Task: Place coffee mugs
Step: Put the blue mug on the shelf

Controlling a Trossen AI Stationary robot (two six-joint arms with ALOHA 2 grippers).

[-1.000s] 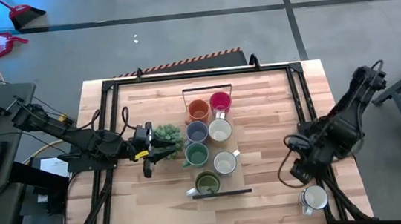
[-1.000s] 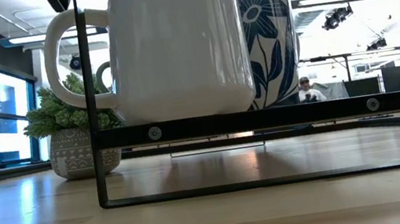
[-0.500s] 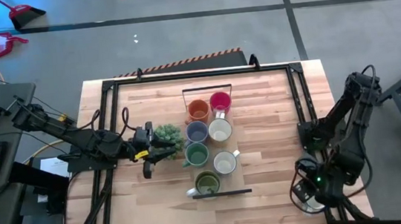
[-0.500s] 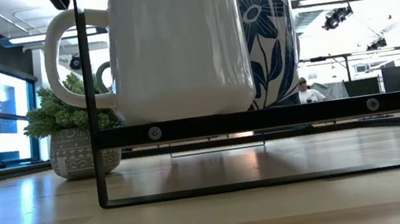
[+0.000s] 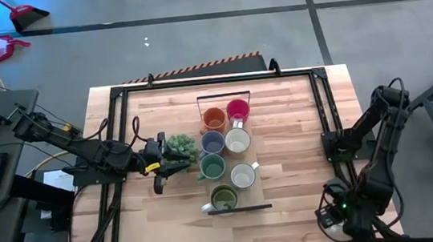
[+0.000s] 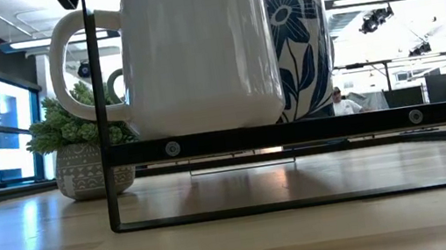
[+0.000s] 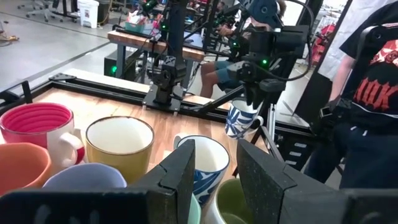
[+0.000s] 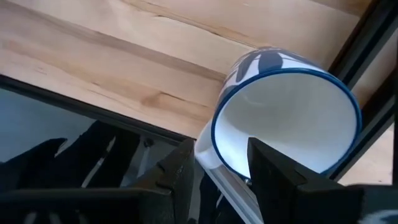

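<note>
Seven mugs stand in two rows in a black wire rack (image 5: 238, 209): orange (image 5: 214, 120), pink-red (image 5: 238, 109), lavender (image 5: 212, 142), cream (image 5: 238, 140), teal (image 5: 212, 166), white (image 5: 242, 175) and olive (image 5: 224, 197). An eighth mug (image 8: 286, 118), white with a blue rim and blue flowers, stands by the table's right near corner (image 7: 241, 119), hidden under the right arm in the high view. My right gripper (image 8: 222, 155) is open above it, with the mug's rim and white handle (image 8: 204, 154) between its fingers; whether they touch, I cannot tell. My left gripper (image 5: 165, 165) is open beside the plant (image 5: 179, 147).
The black frame rail (image 5: 327, 137) runs along the table's right side, close to the blue-flowered mug. The potted plant stands just left of the rack. Bare wood lies between the rack and the right rail. People stand and sit beyond the table (image 7: 373, 81).
My right arm has swung toward the table's near edge and come down over the blue-flowered mug in the right near corner, so the high view no longer shows that mug. The mug has stayed where it was.
</note>
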